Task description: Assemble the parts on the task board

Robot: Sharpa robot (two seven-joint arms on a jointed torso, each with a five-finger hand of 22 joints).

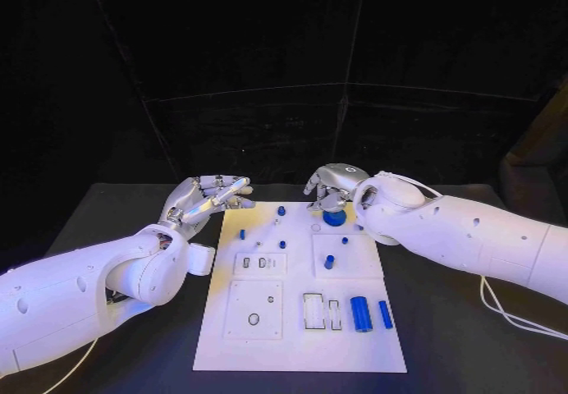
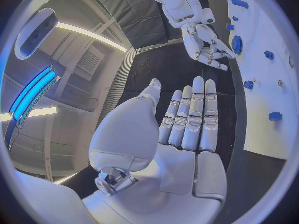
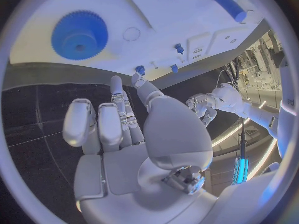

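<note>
The white task board [image 1: 296, 349] lies in the middle of the table. A blue gear [image 1: 335, 218] sits near its far edge, and two blue cylinders [image 1: 361, 313] lie at its near right. Several small blue pegs [image 1: 284, 244] stand across the far half. My left hand [image 1: 211, 197] hovers off the board's far left corner, fingers straight and close together, holding nothing [image 2: 187, 124]. My right hand [image 1: 332, 185] hangs just beyond the gear, fingers loosely bent with nothing in them [image 3: 118, 129]. The right wrist view has the gear [image 3: 79, 35] close ahead of the fingertips.
The board has rectangular recesses [image 1: 313, 312] near the cylinders and a raised plate with a hole [image 1: 254, 318] at the near left. Black table [image 1: 461, 328] lies bare to either side. A cable [image 1: 509, 316] trails under my right arm.
</note>
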